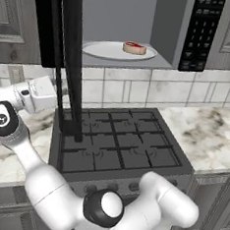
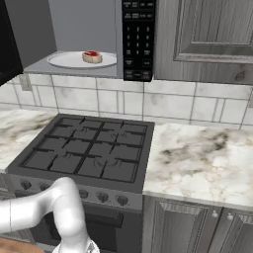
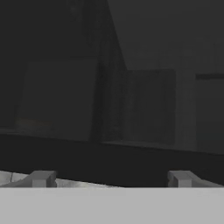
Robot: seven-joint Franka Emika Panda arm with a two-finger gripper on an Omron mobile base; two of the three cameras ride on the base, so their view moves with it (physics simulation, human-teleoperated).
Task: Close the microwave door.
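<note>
My arm (image 2: 54,207) is reaching in from the lower left of the frame, bending white across the front of the stove (image 2: 84,153). Above it, in the upper left, the microwave cavity (image 2: 69,29) is standing open, with a white plate (image 2: 74,60) carrying a small red-topped steak (image 2: 92,57). The microwave door (image 2: 9,44) is showing as a black slab at the left edge. The black keypad panel (image 2: 137,39) is sitting beside grey cabinets (image 2: 207,39), and marble counter (image 2: 197,158) is spreading right.
</note>
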